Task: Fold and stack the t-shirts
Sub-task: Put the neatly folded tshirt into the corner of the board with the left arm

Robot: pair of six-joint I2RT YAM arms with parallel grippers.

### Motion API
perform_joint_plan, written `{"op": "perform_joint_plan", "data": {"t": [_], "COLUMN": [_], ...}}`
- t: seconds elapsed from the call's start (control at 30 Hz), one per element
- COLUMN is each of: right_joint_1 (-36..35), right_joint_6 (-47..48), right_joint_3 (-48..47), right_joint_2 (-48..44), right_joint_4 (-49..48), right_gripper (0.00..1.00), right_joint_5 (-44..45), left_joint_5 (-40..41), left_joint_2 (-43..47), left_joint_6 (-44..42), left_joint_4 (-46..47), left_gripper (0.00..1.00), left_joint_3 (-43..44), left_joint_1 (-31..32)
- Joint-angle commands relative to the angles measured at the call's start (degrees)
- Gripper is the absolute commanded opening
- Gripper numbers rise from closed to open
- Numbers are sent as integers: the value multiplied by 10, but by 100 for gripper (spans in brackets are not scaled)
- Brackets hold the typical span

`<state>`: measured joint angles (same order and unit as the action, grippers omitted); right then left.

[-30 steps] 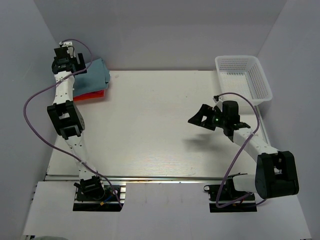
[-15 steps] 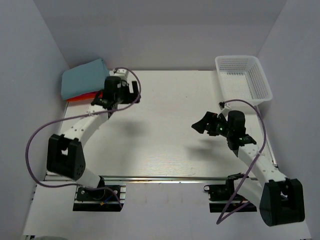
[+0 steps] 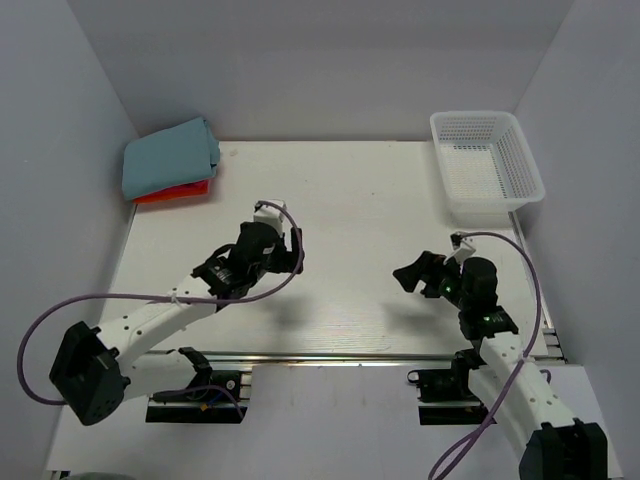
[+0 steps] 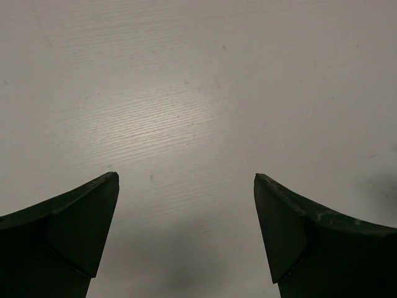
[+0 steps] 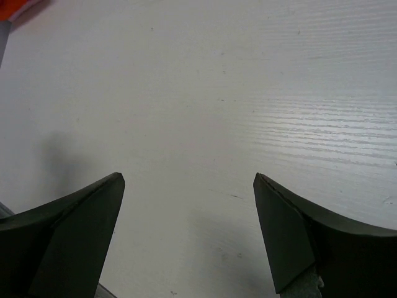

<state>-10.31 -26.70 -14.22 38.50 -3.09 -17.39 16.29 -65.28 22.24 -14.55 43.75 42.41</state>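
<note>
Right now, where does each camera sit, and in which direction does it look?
Top external: above and behind the arms, looking down on the table, both arms, stacked t-shirts, basket.
Left wrist: on the left hand, facing bare table between its open fingers.
Right wrist: on the right hand, likewise; an orange edge top left.
Shared: the table.

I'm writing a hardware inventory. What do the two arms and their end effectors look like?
Both arms are white links with chunky black joints. The left arm and right arm each trail a looping purple cable. The left end effector and right end effector have two dark, wedge-shaped fingers.
</note>
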Motion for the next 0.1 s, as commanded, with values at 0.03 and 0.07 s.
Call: {"op": "perform_joint_plan", "data": {"t": [0.03, 0.07], "right_joint_1": [0, -2], "right_joint_6": [0, 1], "right_joint_3": [15, 16], "right_joint_2": [-32, -40], "right_joint_4": [-38, -40], "right_gripper": [90, 90], "right_joint_5": [9, 4], "left_joint_5": [50, 55], "left_joint_2": [8, 8], "left_joint_6": [23, 23], "left_joint_4": [-7, -7], "left_gripper": [100, 100], "left_joint_3": [-2, -2], "left_joint_1": [16, 22]}}
